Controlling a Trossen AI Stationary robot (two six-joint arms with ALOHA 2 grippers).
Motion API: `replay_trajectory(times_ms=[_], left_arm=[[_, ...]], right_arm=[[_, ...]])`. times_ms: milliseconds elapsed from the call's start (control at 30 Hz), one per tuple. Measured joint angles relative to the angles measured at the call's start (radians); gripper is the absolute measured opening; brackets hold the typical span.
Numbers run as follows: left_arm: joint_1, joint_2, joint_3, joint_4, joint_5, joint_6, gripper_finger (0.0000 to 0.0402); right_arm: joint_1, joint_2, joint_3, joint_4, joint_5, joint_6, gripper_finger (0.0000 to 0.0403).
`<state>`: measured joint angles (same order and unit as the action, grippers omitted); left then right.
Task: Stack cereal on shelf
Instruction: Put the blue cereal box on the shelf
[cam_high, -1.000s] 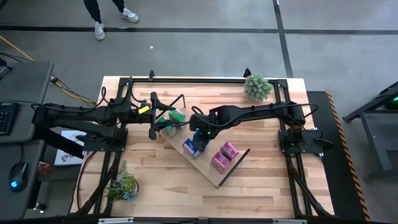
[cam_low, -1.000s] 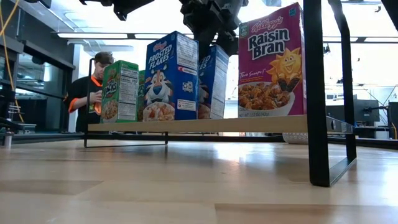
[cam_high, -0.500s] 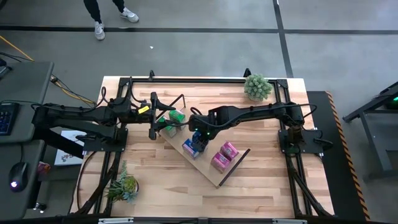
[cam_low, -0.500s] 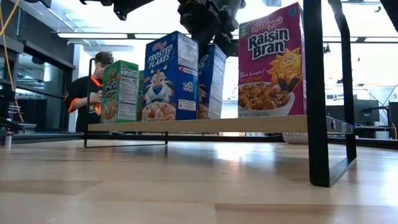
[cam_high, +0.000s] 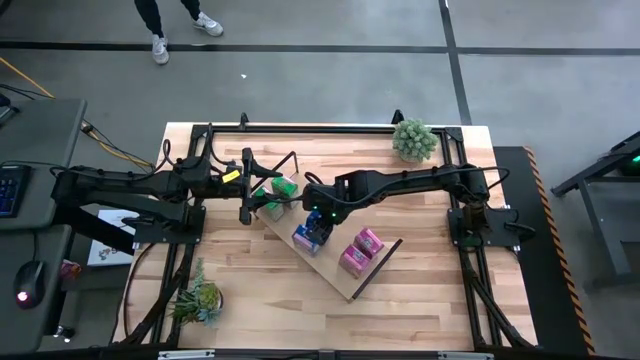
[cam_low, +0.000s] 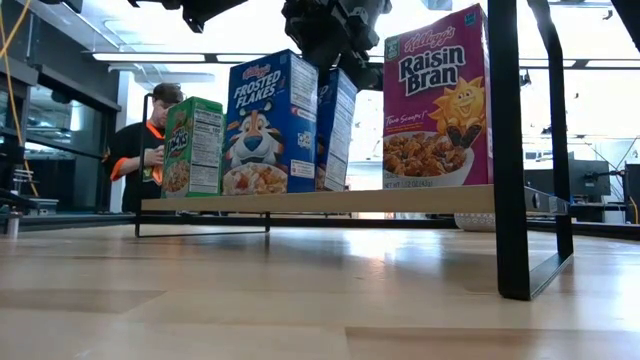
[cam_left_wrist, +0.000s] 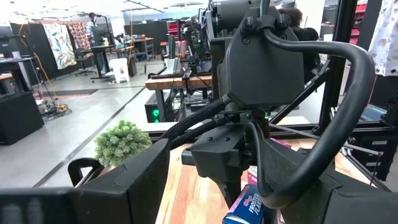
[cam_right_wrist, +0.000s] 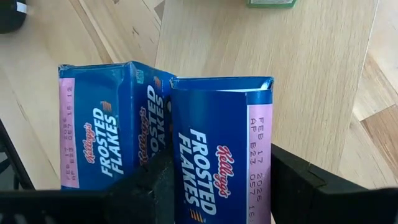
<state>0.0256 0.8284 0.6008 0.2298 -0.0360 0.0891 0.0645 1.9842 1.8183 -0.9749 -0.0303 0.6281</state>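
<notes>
The shelf (cam_high: 335, 272) lies slantwise on the table, and its board also shows in the low view (cam_low: 420, 200). Green boxes (cam_high: 280, 188), two blue Frosted Flakes boxes (cam_high: 310, 235) and pink Raisin Bran boxes (cam_high: 360, 250) stand on it by their bottoms. My right gripper (cam_high: 318, 212) is above the blue pair, shut on one blue box (cam_right_wrist: 217, 155). The other blue box (cam_right_wrist: 102, 137) stands close beside it. My left gripper (cam_high: 246, 190) is open and empty beside the green boxes, at the shelf's left end. My right gripper pinches the blue box's top end (cam_right_wrist: 214, 186) between its two fingers, one on each broad face. One finger (cam_right_wrist: 152, 180) stands in the gap between the two blue boxes. The fingers come from above, pointing down. The box (cam_low: 338, 130) rests on the shelf, leaning a little.
A round potted plant (cam_high: 414, 139) stands at the table's far right and a leafy one (cam_high: 198, 298) at its near left. The shelf's dark rod frame (cam_low: 510, 150) stands at its pink-box end. A person (cam_low: 140, 150) is in the room beyond the table.
My right gripper has edged toward the green boxes with the blue box, which still leans slightly. The neighbouring blue box has shifted a little along the shelf toward the green boxes.
</notes>
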Motion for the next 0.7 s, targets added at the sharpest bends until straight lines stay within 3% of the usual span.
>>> replay_trajectory(times_ms=[700], left_arm=[[0.0, 0.0, 0.0, 0.0, 0.0, 0.0, 0.0243]], right_arm=[[-0.001, 0.0, 0.0, 0.009, 0.011, -0.026, 0.0186]])
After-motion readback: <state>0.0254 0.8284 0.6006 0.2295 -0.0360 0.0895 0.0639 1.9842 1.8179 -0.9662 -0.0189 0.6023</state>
